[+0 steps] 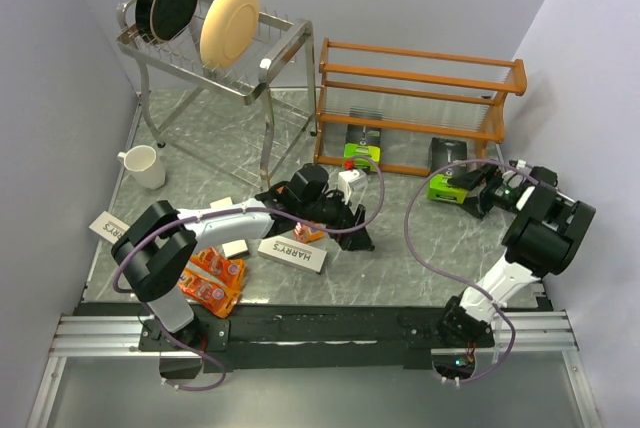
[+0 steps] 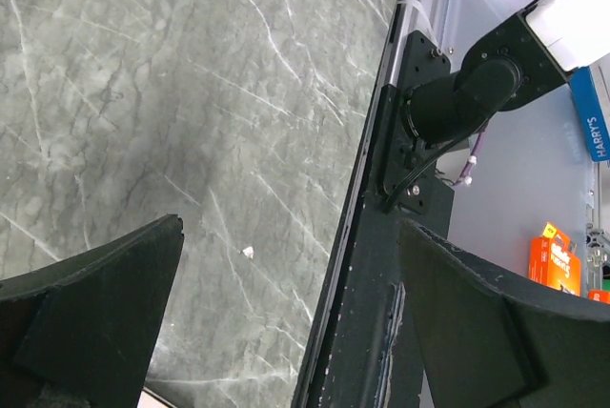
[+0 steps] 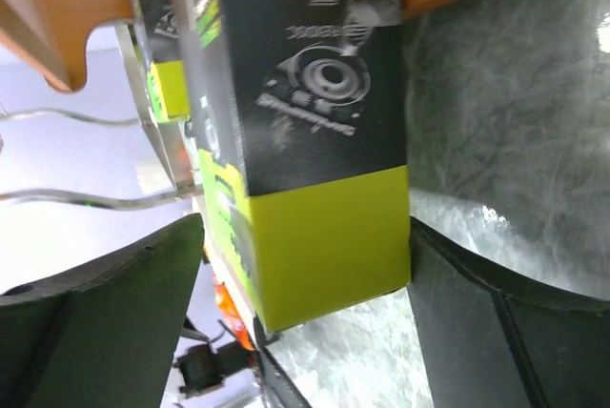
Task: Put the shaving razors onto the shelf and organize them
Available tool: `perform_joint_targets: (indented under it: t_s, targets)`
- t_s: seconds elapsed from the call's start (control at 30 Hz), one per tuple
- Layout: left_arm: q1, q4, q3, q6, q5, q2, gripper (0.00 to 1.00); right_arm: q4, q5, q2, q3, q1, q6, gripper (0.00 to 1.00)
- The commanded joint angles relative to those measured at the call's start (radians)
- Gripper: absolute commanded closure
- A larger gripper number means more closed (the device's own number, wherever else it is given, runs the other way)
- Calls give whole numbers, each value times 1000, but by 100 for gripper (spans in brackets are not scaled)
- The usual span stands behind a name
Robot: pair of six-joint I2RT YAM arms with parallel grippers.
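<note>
The right tool [image 3: 305,227] gapes wide, fingers [image 3: 105,303] either side of the lime end of a black-and-lime razor pack [image 3: 315,141] on the counter [image 3: 515,93], with no clear pinch. Its long axis runs straight away, toward the shelf [image 1: 420,98], upper right of the top view. The left tool [image 2: 291,227] is wide, empty.

The black-and-lime pack [image 3: 324,236] is cut off by the right wrist view's top edge with its print blurred, and the orange packs [image 1: 215,283] are partly hidden under the left arm [image 1: 160,263] from above.
</note>
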Motion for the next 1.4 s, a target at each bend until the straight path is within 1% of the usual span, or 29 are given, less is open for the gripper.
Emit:
perform_joint_targets:
  t_s: [0.0, 0.1, 0.13, 0.23, 0.3, 0.37, 0.4, 0.43, 0.53, 0.67, 0.7, 0.73, 0.77, 0.8, 0.83, 0.87, 0.93, 0.97, 1.03, 1.07, 1.1, 1.2, 1.27, 1.3, 1.33, 1.37]
  targets:
    - [2, -7, 6, 24, -3, -10, 1, 125, -41, 29, 16, 17, 96, 14]
    - [7, -30, 9, 36, -9, -5, 0, 157, -46, 52, 50, 40, 133, 21]
    - [5, -39, 12, 40, -18, -4, 1, 195, -46, 57, 59, 47, 160, 28]
    - [5, -50, 23, 43, -20, 1, 0, 268, -53, 86, 104, 78, 212, 35]
    - [7, -70, 32, 58, -18, 9, 0, 317, -47, 103, 133, 98, 243, 36]
    - [7, -84, 46, 69, -27, 16, 1, 370, -41, 118, 138, 109, 312, 36]
    - [5, -84, 49, 70, -29, 24, 0, 436, -38, 125, 136, 118, 341, 36]
    - [5, -81, 55, 69, -32, 27, 0, 462, -39, 132, 135, 121, 396, 37]
    - [5, -73, 71, 61, -29, 45, 1, 510, -32, 168, 136, 127, 453, 37]
    - [5, -78, 75, 69, -36, 49, 1, 518, -35, 177, 106, 123, 467, 34]
    - [5, -79, 74, 69, -38, 50, 1, 504, -23, 172, 99, 121, 460, 26]
    - [5, -79, 75, 69, -38, 50, 0, 495, -18, 163, 93, 121, 452, 20]
    - [7, -79, 77, 67, -39, 52, 1, 475, -13, 158, 93, 121, 437, 15]
    - [7, -81, 77, 67, -41, 53, 0, 416, -4, 152, 96, 123, 397, 0]
    - [5, -82, 80, 67, -43, 53, 0, 379, 16, 139, 101, 121, 374, 0]
    - [5, -85, 81, 69, -46, 55, 1, 302, 31, 129, 111, 120, 348, 0]
    - [7, -88, 81, 70, -55, 50, 0, 256, 54, 91, 110, 106, 288, 0]
    - [5, -93, 80, 73, -59, 45, 0, 201, 66, 77, 105, 100, 270, 0]
    - [5, -108, 80, 79, -81, 41, 0, 118, 109, 27, 108, 90, 187, 0]
    - [7, -114, 80, 84, -88, 33, 1, 39, 137, 10, 109, 81, 158, 0]
    - [7, -113, 77, 87, -92, 29, 1, -11, 164, -7, 112, 80, 88, 0]
    - [5, -140, 84, 95, -128, 9, 0, -161, 226, -81, 110, 74, -41, 0]
    - [8, -168, 83, 128, -177, -23, 1, -244, 240, -154, 92, 60, -97, 0]
    - [7, -179, 81, 139, -197, -36, 1, -278, 264, -180, 92, 57, -169, 0]
    - [13, -215, 84, 191, -204, -46, 1, -313, 273, -243, 92, 55, -216, 0]
    - [19, -249, 92, 228, -198, -65, 1, -383, 278, -281, 92, 55, -272, 0]
